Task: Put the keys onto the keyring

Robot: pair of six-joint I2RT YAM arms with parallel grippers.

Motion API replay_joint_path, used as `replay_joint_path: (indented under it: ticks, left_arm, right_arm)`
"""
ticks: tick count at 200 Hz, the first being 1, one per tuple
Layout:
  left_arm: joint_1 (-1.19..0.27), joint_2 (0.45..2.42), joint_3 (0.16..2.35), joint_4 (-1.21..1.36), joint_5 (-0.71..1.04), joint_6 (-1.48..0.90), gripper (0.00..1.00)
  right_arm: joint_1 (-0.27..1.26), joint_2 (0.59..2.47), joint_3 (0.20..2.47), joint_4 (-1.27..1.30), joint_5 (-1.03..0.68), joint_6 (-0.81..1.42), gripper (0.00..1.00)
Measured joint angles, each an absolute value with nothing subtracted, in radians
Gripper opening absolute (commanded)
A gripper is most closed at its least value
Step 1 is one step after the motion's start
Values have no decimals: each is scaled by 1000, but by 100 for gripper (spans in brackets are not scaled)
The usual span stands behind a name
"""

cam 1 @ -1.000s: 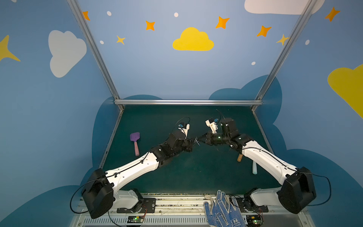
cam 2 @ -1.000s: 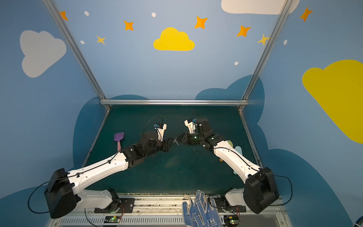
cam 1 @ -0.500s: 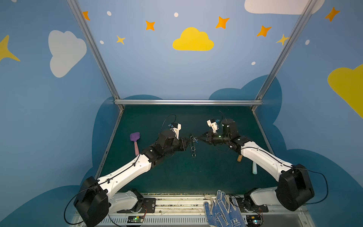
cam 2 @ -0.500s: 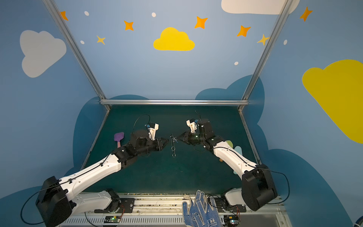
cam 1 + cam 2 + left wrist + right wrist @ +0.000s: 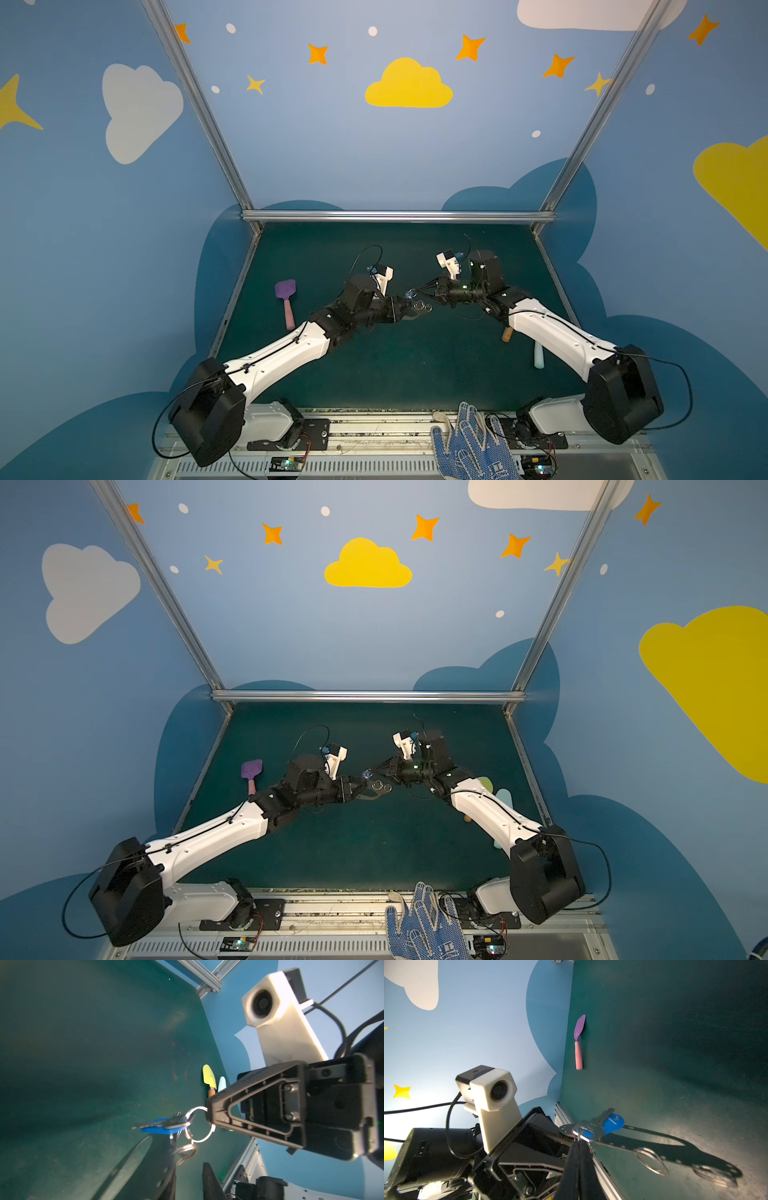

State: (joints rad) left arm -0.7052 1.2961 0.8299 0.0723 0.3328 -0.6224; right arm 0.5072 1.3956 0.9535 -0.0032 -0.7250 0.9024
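The left arm is swinging back in from the left, bringing the left gripper [image 5: 405, 306] close to the right gripper [image 5: 208, 1114] above the middle of the bench [image 5: 415, 374]. The right gripper is pinching tight the large split ring [image 5: 199, 1124] carrying the keys [image 5: 160, 1128], in the air between both arms. The left gripper's fingers [image 5: 209, 1184] are standing slightly apart by the grey keyring [image 5: 565, 1128]; whether they are gripping it I cannot tell.
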Motion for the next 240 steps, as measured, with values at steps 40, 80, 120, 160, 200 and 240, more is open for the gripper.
replay_joint_path:
  ticks: [40,80,120,160,200,240]
  left_arm:
    - [-759,1290,837,32,219,-531,31]
    - [-802,1292,876,2,114,-463,26]
    - [-805,1292,881,-1,46,-423,9]
    - [-805,1295,888,-13,21,-394,4]
    - [-805,1294,889,-19,6,-373,4]
    - [-805,1272,889,-29,-2,-365,4]
  right_arm:
    - [507,1396,953,0,-741,913,0]
    - [508,1396,953,4,-749,920,0]
    - [508,1396,953,4,-754,920,0]
    - [508,1396,953,3,-766,917,0]
    - [508,1396,958,-39,-781,879,0]
    - [508,1405,1000,-143,-806,794,0]
